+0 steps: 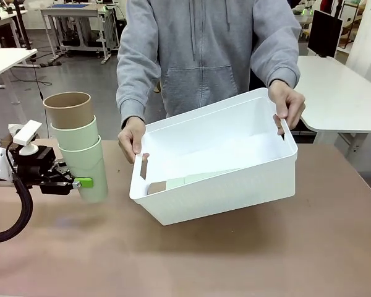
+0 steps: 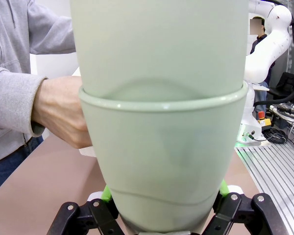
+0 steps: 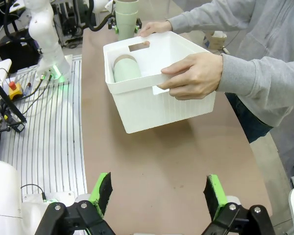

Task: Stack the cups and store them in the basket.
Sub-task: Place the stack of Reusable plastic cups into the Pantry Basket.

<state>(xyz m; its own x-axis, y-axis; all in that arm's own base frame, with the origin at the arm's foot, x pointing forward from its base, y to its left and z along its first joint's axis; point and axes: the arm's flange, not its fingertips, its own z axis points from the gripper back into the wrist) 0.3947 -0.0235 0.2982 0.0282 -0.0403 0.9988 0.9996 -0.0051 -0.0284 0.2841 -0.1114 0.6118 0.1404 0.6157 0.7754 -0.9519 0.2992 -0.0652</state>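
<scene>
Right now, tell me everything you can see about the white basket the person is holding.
The basket is a large white rectangular bin, apparently plastic, with smooth solid walls and a slot handle cutout at each short end. The person's hands grip both ends and hold it tilted, its open top tipped toward the robot, with the lower edge clear above the brown table. Inside, a stack of cups lies on its side, pale green with a tan-brown end. Neither gripper touches the basket.
</scene>
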